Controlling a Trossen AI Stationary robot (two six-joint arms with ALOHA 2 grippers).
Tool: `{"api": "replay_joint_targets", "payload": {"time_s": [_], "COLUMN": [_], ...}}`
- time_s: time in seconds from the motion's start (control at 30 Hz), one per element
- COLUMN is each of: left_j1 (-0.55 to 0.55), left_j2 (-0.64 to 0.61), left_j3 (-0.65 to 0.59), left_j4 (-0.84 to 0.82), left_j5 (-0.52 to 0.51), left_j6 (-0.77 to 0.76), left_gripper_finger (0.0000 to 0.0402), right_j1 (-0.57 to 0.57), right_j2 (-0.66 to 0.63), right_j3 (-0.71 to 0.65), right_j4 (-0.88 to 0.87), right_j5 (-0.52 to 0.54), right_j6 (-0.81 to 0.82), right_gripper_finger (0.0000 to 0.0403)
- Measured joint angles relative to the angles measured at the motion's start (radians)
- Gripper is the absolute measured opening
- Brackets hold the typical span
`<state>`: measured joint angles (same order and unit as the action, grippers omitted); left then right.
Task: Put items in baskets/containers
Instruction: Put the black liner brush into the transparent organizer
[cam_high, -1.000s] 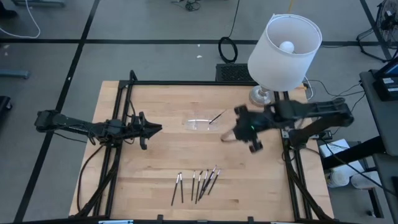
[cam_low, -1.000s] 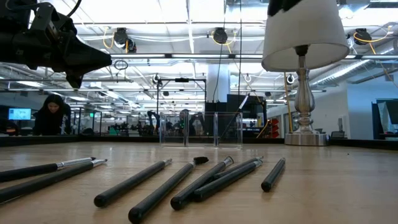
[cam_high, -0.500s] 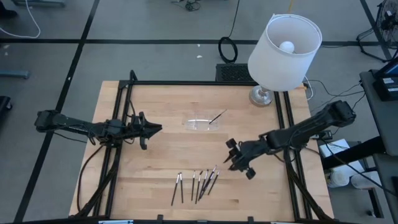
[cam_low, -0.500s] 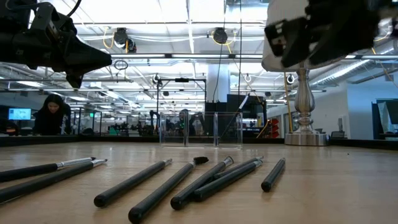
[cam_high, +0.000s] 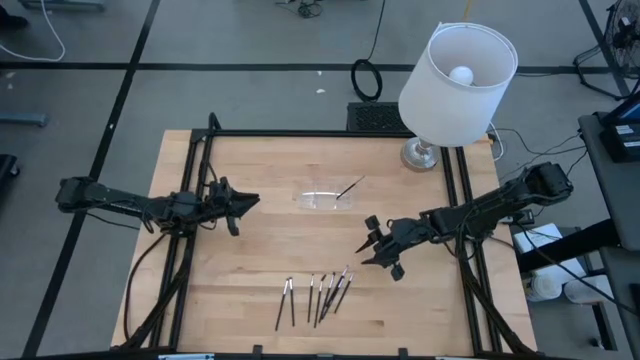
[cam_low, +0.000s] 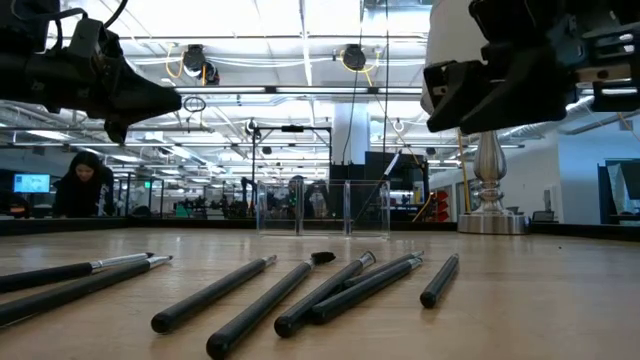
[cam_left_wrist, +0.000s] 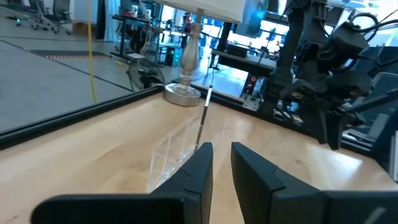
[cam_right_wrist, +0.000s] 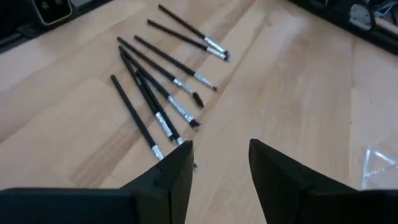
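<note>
A: Item one, the counter (cam_high: 250, 240): pale wood, carrying everything. Item two, the lamp (cam_high: 457, 75) at its far right corner, not part of the job.

B: And the arms?

A: Right gripper (cam_high: 372, 247) hangs above the counter just beyond the brushes (cam_high: 318, 293), reaching inward from the right edge, tilted down toward them, jaws parted with nothing between. Left gripper (cam_high: 247, 204) waits near the left side, level, pointing at the clear tray (cam_high: 322, 199); jaws slightly apart, empty.

B: Contents of the tray?

A: One brush (cam_high: 348, 187) leaning over its far rim. Eight lie loose in a fan near the front edge, several touching or crossing.

B: Advice for the pick?

A: My judgement: take an outlying stick, the rightmost one nearest the gripper, since the middle ones overlap. Straddle its shaft squarely, descend until the fingertips almost meet the wood, then close, so neighbours are not dragged along.
</note>
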<state>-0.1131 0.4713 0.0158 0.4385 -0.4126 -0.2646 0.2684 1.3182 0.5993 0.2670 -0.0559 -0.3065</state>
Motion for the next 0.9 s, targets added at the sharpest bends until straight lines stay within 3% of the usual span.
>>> {"api": "replay_joint_targets", "payload": {"time_s": [0.57, 0.77, 0.9], "left_j1": [0.000, 0.000, 0.000], "left_j2": [0.000, 0.000, 0.000], "left_j3": [0.000, 0.000, 0.000], "left_j4": [-0.002, -0.002, -0.002], "left_j5": [0.019, 0.019, 0.019], "left_j6": [-0.048, -0.037, -0.046], "left_gripper_finger": [0.0065, 0.0065, 0.0065], "right_j1": [0.000, -0.030, -0.027], "right_j2": [0.000, 0.020, 0.084], "right_j3": [-0.007, -0.007, -0.006], "right_j4": [0.056, 0.013, 0.021], "right_j5": [-0.004, -0.182, -0.236], "right_j6": [0.009, 0.080, 0.110], "right_gripper_finger": [0.0144, 0.0143, 0.0135]}}
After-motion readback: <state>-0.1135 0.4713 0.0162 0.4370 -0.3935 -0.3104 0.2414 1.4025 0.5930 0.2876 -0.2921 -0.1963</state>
